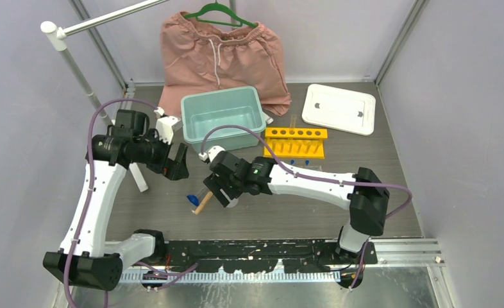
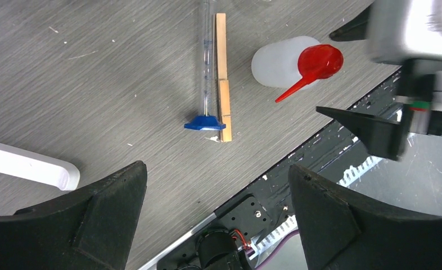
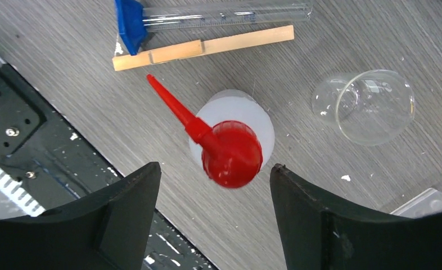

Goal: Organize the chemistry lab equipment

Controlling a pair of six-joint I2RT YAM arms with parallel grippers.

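Right pincer (image 3: 213, 169) agape above red-nozzled squeeze bottle (image 3: 238, 126); tube (image 3: 224, 14) markings illegible

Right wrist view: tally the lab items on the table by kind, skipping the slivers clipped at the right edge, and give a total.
Squeeze bottle: 1
Beaker: 1
Wooden stick: 1
Blue-based clear tube: 1
Total: 4

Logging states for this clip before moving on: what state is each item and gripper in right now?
Squeeze bottle: upright, capped.
Blue-based tube: lying flat, empty.
Wooden stick: lying flat beside the tube.
Beaker: empty.
Teal bin: open, empty.
White lid: off, lying flat apart from the bin.
Left gripper: open, empty.
Right gripper: open, over the squeeze bottle.
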